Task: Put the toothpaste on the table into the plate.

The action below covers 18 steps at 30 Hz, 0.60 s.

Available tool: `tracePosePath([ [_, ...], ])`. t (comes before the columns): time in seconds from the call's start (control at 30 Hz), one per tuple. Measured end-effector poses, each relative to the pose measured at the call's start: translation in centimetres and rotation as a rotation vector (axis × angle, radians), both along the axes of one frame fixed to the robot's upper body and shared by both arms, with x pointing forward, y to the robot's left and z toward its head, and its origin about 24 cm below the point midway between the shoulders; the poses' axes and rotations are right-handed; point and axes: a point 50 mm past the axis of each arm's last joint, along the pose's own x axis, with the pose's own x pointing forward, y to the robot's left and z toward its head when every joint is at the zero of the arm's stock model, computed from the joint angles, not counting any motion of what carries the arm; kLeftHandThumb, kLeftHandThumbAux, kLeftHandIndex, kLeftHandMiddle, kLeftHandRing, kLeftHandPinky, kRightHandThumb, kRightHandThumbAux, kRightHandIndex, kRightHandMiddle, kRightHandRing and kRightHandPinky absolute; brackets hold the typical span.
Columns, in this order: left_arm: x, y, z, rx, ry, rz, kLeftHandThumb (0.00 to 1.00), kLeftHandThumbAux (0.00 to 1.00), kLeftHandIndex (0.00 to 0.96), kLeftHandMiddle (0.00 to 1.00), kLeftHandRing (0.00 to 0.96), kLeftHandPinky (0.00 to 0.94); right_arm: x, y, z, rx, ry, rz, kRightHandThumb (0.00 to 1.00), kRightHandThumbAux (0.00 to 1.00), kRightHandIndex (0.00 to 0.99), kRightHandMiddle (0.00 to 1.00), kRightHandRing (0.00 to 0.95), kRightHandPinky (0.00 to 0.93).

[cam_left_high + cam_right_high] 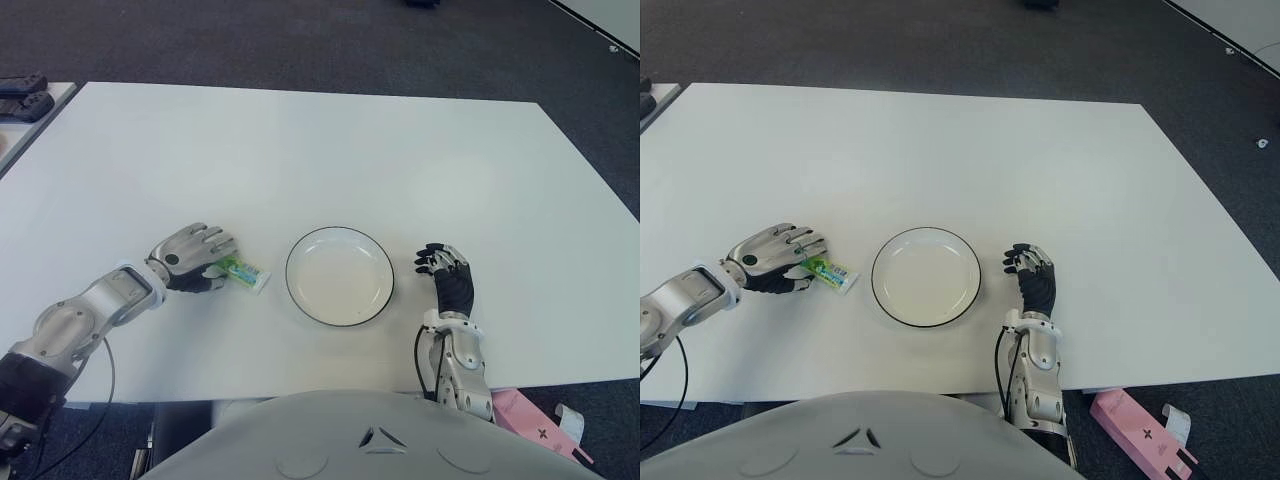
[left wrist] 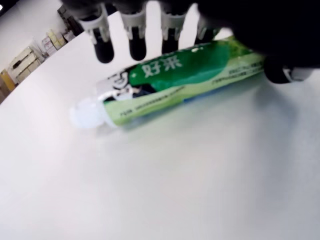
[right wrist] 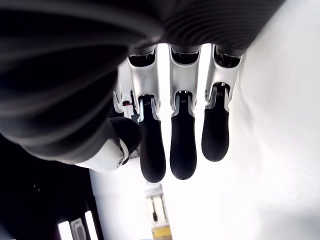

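My left hand (image 1: 192, 256) holds its fingers (image 2: 136, 41) open over the green toothpaste tube (image 2: 175, 80) lying on the white counter (image 1: 320, 150), left of the round black-rimmed white plate (image 1: 384, 258); my right hand (image 1: 446, 272), right of the plate, hangs relaxed, holding nothing.

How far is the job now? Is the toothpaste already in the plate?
Not yet. The plate holds nothing. The left hand is over the toothpaste, which lies on the table left of the plate; a firm grasp is unclear. Lifting and placing remain. The right hand shows idle, right of the plate.
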Motion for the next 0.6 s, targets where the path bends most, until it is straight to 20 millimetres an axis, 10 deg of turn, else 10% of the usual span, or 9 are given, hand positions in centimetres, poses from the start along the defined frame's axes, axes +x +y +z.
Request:
tracePosePath([
  [0.6, 1.8, 1.2, -1.9, 0.012, -0.048, -0.054, 0.496, 0.09, 0.0, 0.04, 0.008, 0.015, -0.3, 0.0, -0.1, 0.001, 0.009, -0.009, 0.709, 0.724, 0.429, 0.537, 0.534, 0.534],
])
